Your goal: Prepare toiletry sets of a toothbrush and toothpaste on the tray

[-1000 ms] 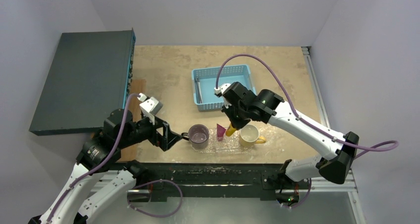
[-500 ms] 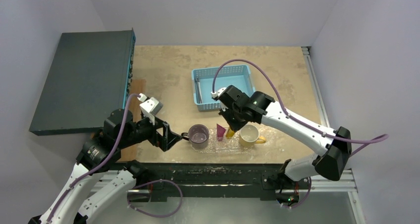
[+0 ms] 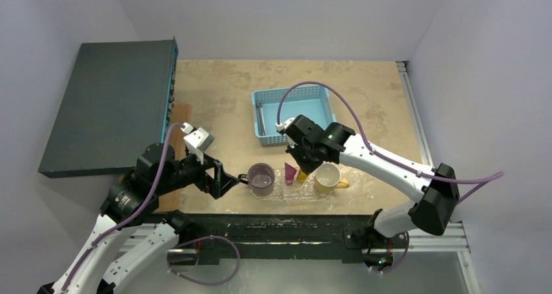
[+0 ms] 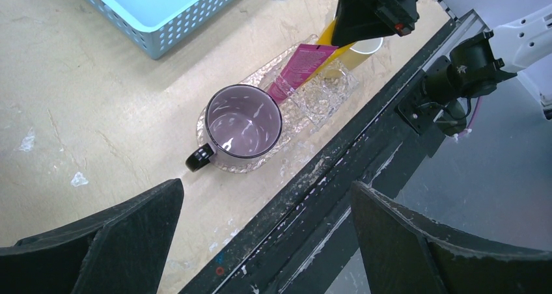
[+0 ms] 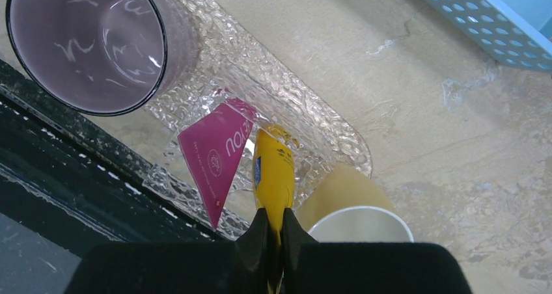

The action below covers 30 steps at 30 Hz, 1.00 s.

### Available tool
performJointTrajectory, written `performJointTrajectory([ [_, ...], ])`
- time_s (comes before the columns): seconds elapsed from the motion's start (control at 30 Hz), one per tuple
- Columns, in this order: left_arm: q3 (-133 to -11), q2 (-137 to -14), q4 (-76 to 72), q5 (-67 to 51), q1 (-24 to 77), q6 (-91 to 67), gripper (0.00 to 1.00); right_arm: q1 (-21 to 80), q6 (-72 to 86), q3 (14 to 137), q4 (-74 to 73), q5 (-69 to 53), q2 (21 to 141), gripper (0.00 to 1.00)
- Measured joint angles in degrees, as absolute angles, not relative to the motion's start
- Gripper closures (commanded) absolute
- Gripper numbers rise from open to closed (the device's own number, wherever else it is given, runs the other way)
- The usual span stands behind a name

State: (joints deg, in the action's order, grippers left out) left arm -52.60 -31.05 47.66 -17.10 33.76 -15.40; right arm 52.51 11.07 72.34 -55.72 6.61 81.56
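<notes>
Right gripper (image 5: 273,227) is pressed tight on the upper end of the yellow tube (image 5: 273,173). The tube hangs steeply from the fingers with its lower end at the tray (image 5: 319,131), touching or just above it; the views do not settle which. Position of the tube: middle of the tray, just beside the pink tube (image 5: 215,154), which stands leaning in the tray, and between the purple mug (image 5: 84,40) at one end and the yellow mug (image 5: 351,213) at the other. Left gripper (image 4: 263,200) stands spread wide and empty, near the purple mug's handle but apart from it. Handling, as judged: the yellow tube is light and soft-walled, so it will dent under a hard pinch and may swing or twist between the fingers. The flat tail or the firm shoulder is the safer hold, not the belly. Its glossy skin looks slippery, and the bumpy tray offers little flat seating, so it may roll toward a mug on release. Appearance: short, plump, yellow-orange body with a small blue mark and dark print on its face. The pink tube is magenta with white lettering, wide at one end and narrowing to the other. No toothbrush can be made out on the tray. The light-blue basket (image 3: 291,115) sits well beyond it on the table (image 3: 215,92).
</notes>
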Motion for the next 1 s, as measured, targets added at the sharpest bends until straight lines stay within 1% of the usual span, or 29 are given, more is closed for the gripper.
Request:
performJointTrajectory([
  [0.33,-52.6,-31.0,47.7,-17.1,33.8,-15.4,0.00,52.5,11.1,70.7,-54.6,7.0,83.1,1.00],
  [0.67,-52.6,-31.2,47.7,-17.1,33.8,-15.4,0.00,52.5,11.1,70.3,-54.1,7.4,83.2,0.94],
  [0.8,-52.6,-31.5,47.7,-17.1,33.8,-15.4,0.00,52.5,11.1,70.3,-54.0,8.0,83.4,0.89],
  [1.0,-52.6,-31.6,47.7,-17.1,33.8,-15.4,0.00,52.5,11.1,70.3,-53.3,8.1,84.0,0.79],
])
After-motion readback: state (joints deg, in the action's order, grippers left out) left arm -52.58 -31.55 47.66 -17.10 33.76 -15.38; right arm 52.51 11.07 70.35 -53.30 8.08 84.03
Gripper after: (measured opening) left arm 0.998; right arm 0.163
